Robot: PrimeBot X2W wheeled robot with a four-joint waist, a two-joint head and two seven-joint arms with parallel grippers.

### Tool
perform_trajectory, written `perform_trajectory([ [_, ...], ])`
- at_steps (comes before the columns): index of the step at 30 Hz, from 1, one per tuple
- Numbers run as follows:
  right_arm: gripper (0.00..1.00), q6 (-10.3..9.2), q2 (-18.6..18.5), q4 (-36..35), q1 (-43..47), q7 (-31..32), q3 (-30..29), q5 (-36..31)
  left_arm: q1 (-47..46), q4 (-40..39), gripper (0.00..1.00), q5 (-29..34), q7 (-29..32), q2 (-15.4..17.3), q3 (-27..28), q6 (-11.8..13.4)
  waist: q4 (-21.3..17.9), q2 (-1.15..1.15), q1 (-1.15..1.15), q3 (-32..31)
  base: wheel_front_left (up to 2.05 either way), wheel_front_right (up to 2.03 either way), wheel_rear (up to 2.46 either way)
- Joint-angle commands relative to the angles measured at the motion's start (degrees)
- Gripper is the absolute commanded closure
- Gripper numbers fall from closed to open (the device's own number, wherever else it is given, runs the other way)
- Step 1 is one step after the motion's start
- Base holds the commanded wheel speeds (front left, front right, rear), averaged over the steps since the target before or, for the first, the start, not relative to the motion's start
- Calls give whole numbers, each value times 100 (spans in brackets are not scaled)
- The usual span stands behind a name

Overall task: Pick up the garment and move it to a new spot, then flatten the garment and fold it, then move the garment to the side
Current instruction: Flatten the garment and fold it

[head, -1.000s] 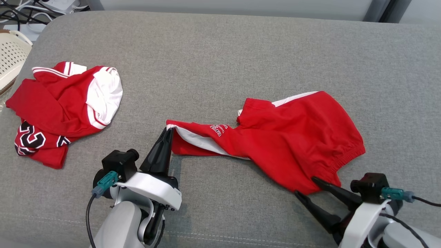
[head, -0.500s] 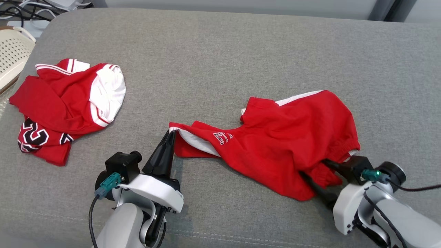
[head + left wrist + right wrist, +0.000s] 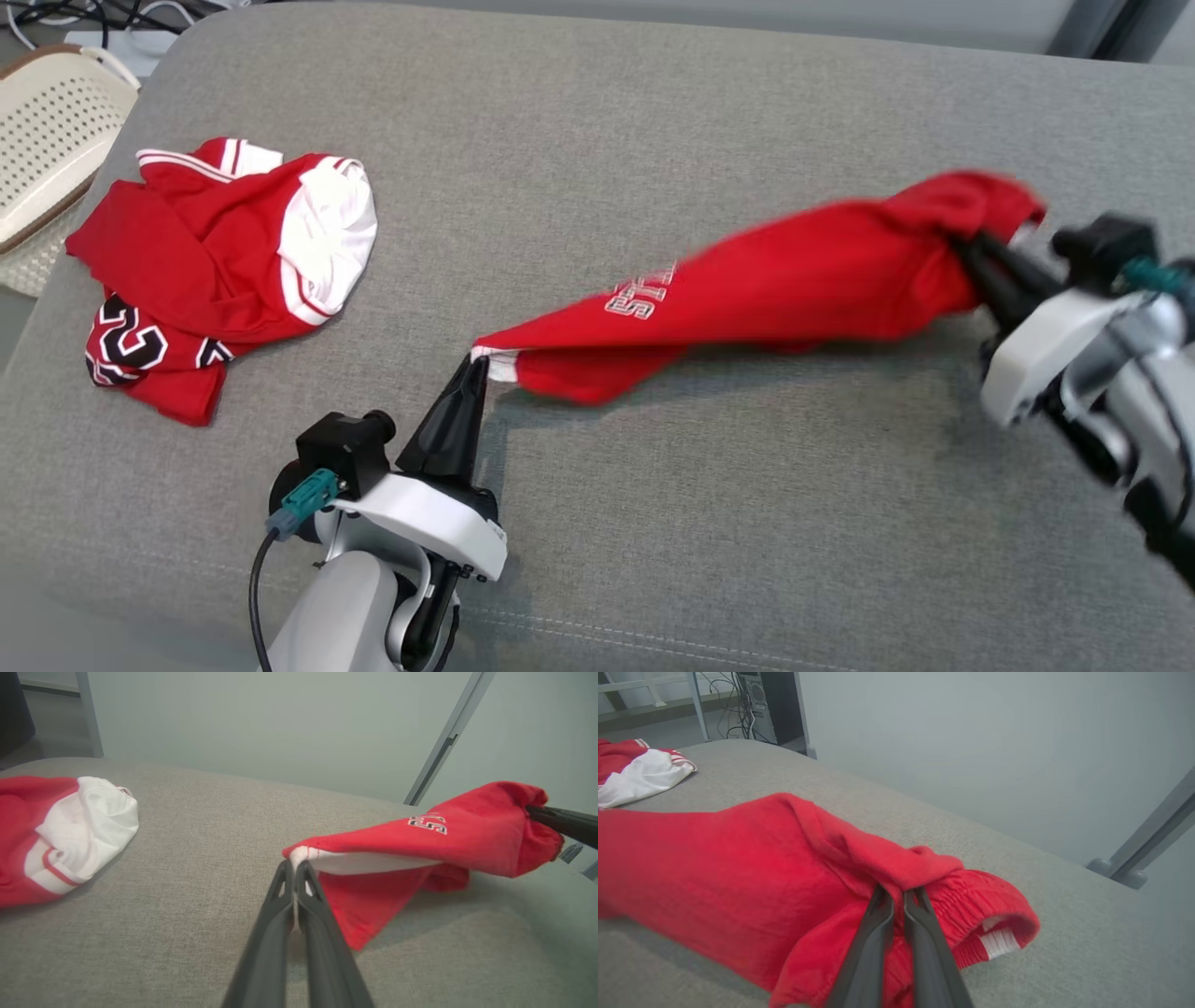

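Two pinches hold one piece of cloth. Low in the head view, a bit left of the middle, the left gripper (image 3: 474,366) has its fingers pressed together on a white-edged corner of the red shorts (image 3: 775,271). From there the shorts run up and to the right like a twisted rope, mostly lifted off the grey cushion (image 3: 653,523). One flap hangs down near the left end. Near the right edge of the frame, the right gripper (image 3: 976,250) is squeezed tight on the stretchy waistband.

To do this step well, I think both arms should lift together at the same speed, so the cloth does not slip out. Pull gently, because a hard tug could yank the small corner free. Set the shorts down on bare cushion, well apart from the red and white shirt (image 3: 224,271) at the upper left. Farther left sits a pale basket (image 3: 51,159), so stay away from it.
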Motion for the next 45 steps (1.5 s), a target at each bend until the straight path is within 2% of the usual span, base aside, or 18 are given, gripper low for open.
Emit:
perform_trajectory([
  [1,100,-2,-76,39,-231,-56,-94,22,-110,-149,100,-32,-34,84,125,14,89,0,0,75,0,0,0],
  [5,100,-2,25,477,-906,249,-166,4,-210,-111,100,-71,-34,84,-84,1,325,0,0,213,0,0,0],
  [11,100,-2,319,1303,-1585,568,-103,161,-280,-46,100,-228,-34,84,-679,-22,854,0,0,331,0,0,0],
  [12,73,-2,392,1471,-1627,657,-111,244,-280,-34,100,-260,-34,84,-784,-26,940,0,0,340,0,0,0],
  [13,0,-2,464,1602,-1648,734,-82,305,-274,-23,100,-294,-34,84,-871,-26,1018,0,0,342,0,0,0],
  [18,0,-2,658,1743,-1723,189,-53,531,-190,22,100,-403,-34,84,-1049,46,1114,0,0,293,0,0,0],
  [21,0,-2,541,1772,-1682,-144,-176,573,-136,61,100,-400,-34,84,-993,92,983,0,0,237,0,0,0],
  [26,0,-2,232,1646,-1262,-228,-119,611,-133,65,100,-369,-34,84,-921,91,767,0,0,200,0,0,0],
  [31,0,-2,-103,1275,-671,-224,358,809,-180,29,100,-301,-34,84,-821,82,539,0,0,267,0,0,0],
  [35,0,-2,-245,1090,-598,-220,726,824,-220,6,100,-284,-34,84,-799,58,499,0,0,352,0,0,0],
  [45,0,-2,-314,949,-1044,-237,1530,480,-225,4,100,-403,-34,84,-861,43,792,0,0,522,0,0,0],
])
